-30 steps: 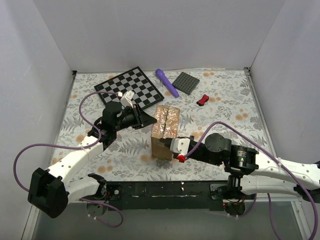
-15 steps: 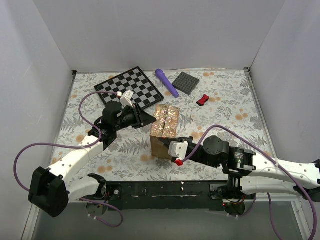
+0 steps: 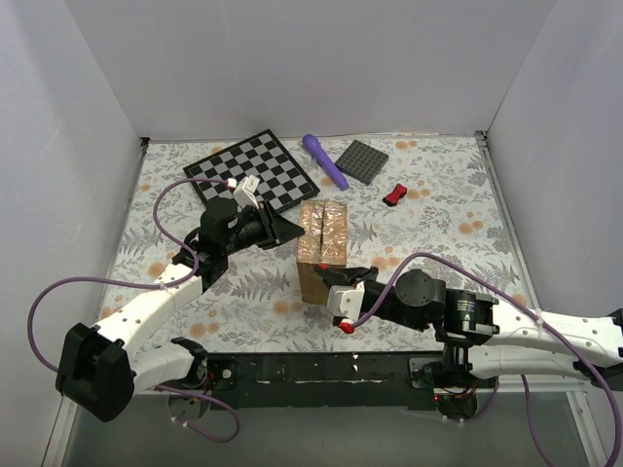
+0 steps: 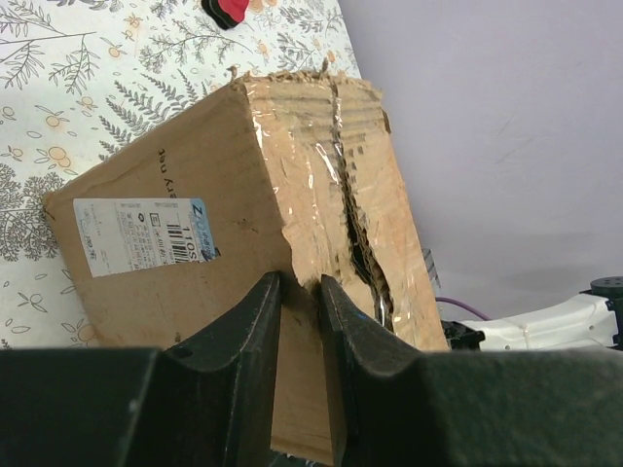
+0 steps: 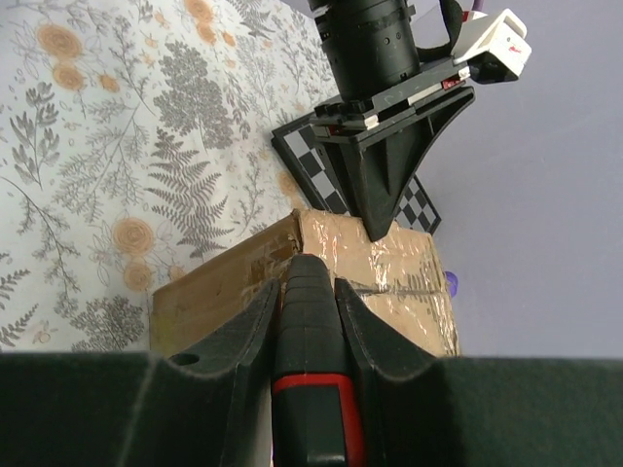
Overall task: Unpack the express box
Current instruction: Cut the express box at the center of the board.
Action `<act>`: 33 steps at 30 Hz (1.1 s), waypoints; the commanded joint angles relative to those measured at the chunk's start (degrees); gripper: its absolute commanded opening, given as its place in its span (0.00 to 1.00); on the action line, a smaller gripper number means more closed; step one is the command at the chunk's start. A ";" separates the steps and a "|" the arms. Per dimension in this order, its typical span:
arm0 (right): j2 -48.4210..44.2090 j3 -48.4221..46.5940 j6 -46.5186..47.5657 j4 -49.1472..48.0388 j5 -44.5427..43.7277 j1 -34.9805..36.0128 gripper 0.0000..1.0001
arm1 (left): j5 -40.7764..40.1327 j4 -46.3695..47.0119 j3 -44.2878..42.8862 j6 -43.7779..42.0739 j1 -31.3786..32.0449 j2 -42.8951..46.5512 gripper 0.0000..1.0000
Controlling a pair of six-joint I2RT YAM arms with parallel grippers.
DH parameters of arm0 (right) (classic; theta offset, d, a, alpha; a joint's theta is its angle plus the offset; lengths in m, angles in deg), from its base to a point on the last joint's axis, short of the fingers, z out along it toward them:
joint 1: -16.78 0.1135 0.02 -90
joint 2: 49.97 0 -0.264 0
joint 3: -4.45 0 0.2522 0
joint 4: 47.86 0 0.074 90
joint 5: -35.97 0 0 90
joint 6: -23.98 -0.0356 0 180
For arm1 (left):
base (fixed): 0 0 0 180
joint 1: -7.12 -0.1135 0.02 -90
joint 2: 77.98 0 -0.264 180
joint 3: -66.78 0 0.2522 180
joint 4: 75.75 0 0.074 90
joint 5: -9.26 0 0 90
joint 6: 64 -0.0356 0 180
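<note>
The express box, a brown carton with shiny tan tape, stands mid-table. Its taped top seam is torn open in the left wrist view, where a white printed label shows on its side. My left gripper is at the box's upper left edge, jaws nearly closed with the torn cardboard edge between them. My right gripper is at the box's near side, shut on a black tool with a red band. The tool's tip touches the near top edge of the box.
A chessboard, a purple cylinder, a flat dark grey square plate and a small red object lie behind the box. White walls close the table on three sides. Purple cables loop off both arms.
My right arm has shifted left and nearer, swinging the tool along the box's near edge. The box has nudged slightly away. My left gripper has held its place.
</note>
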 commanded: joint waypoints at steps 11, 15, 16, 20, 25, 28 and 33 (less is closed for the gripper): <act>-4.88 -1.28 6.59 13.73 -13.26 -1.41 0.01 | 2.82 -3.51 -0.85 -2.14 -0.08 -0.22 0.00; -6.37 -0.67 7.73 13.29 -14.40 -1.41 0.01 | 3.17 -3.86 -1.38 -2.58 -0.08 -0.57 0.00; -6.64 -0.15 8.17 13.11 -14.66 -1.41 0.01 | 3.08 -3.77 -1.38 -2.67 -0.08 -0.48 0.00; -7.78 0.48 10.72 13.02 -15.80 -1.41 0.01 | 2.91 -4.47 -2.16 -3.19 -0.08 -0.92 0.00; -7.35 -0.67 7.74 12.93 -12.83 -1.41 0.01 | 2.12 -3.60 -2.43 -1.09 -0.17 -1.27 0.17; -6.03 -0.76 6.15 11.89 -12.30 -1.50 0.01 | 3.78 -3.34 -2.69 0.14 -0.17 -2.50 0.57; -3.92 -1.19 4.22 9.69 -10.27 -1.41 0.01 | 4.49 -0.55 -1.38 3.83 -0.17 -1.89 0.71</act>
